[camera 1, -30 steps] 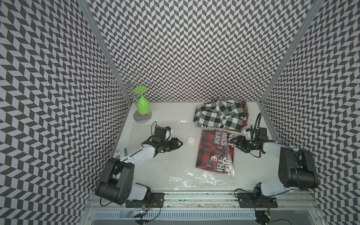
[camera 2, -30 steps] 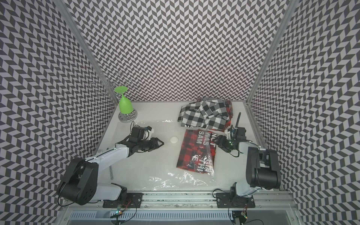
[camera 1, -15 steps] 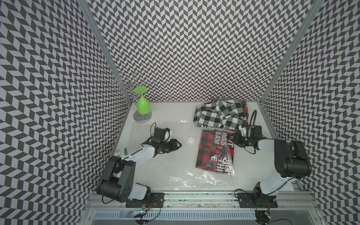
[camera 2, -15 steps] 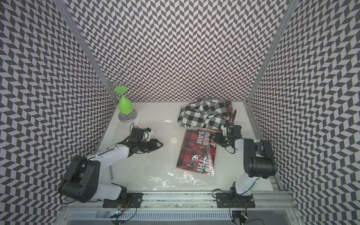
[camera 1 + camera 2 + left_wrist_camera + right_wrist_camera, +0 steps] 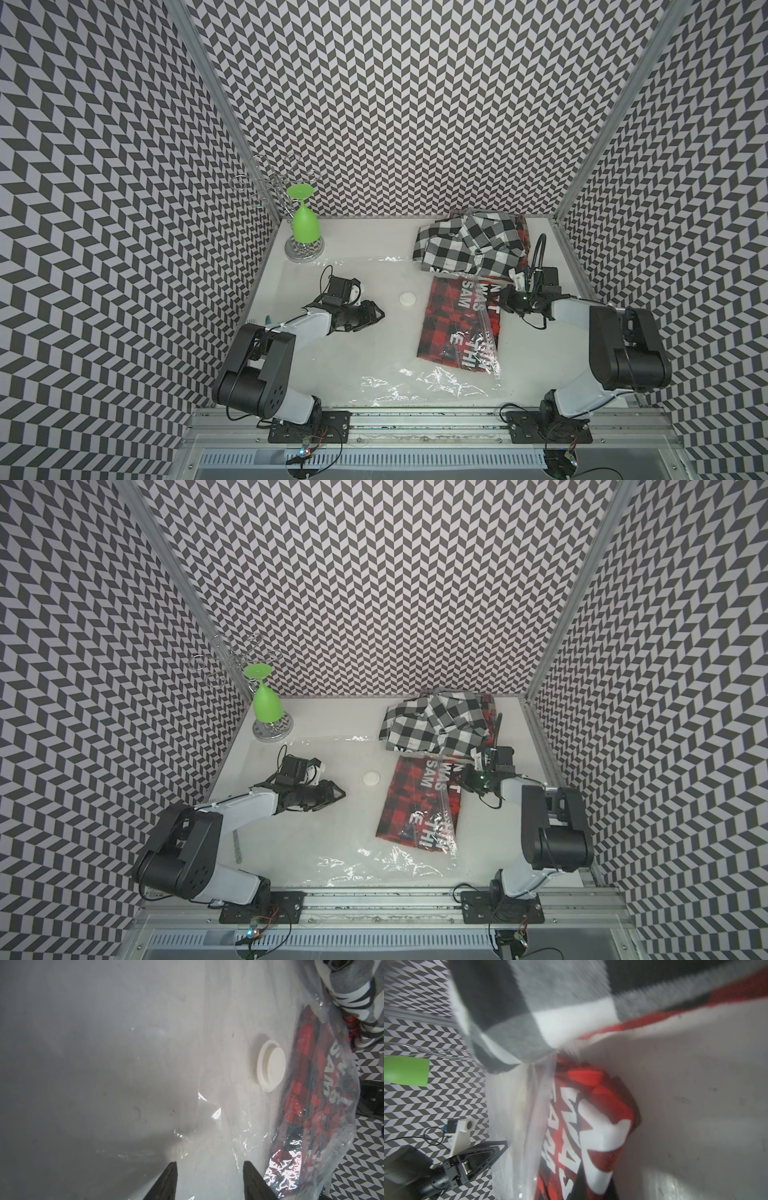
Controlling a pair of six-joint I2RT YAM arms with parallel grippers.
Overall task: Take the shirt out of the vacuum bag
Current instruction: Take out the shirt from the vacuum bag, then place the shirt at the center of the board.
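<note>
The vacuum bag (image 5: 415,380) was spread flat across the surface (image 5: 536,353), with the red plaid shirt (image 5: 451,328) seen in its right part. The left tool (image 5: 378,314) was held open, low over the plastic near the white valve (image 5: 408,298). The right tool (image 5: 505,300) was closed at the shirt's right edge; whether cloth was caught could not be told.
</note>
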